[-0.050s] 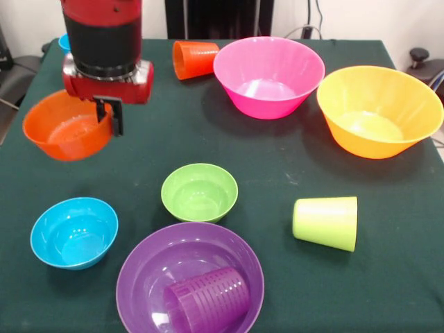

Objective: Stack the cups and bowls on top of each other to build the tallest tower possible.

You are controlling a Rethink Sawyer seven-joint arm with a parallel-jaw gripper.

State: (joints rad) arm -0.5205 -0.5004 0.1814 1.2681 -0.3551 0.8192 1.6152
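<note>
Orange bowl [68, 126] hangs tilted above the tabletop's [277, 173] left edge, its rim pinched by the gripper [111, 116], seemingly for carrying. Green bowl [199, 192] sits upright mid-table, a likely base.

bowls [269, 76]: glossy smooth plastic
purple cup [207, 300]: ribbed translucent plastic
lime cup [326, 222]: smooth, matt-looking plastic
table cover [277, 173]: dark green matt cloth

No words, labels, brand marks, numbers or signs can be read anywhere in the front view.
</note>
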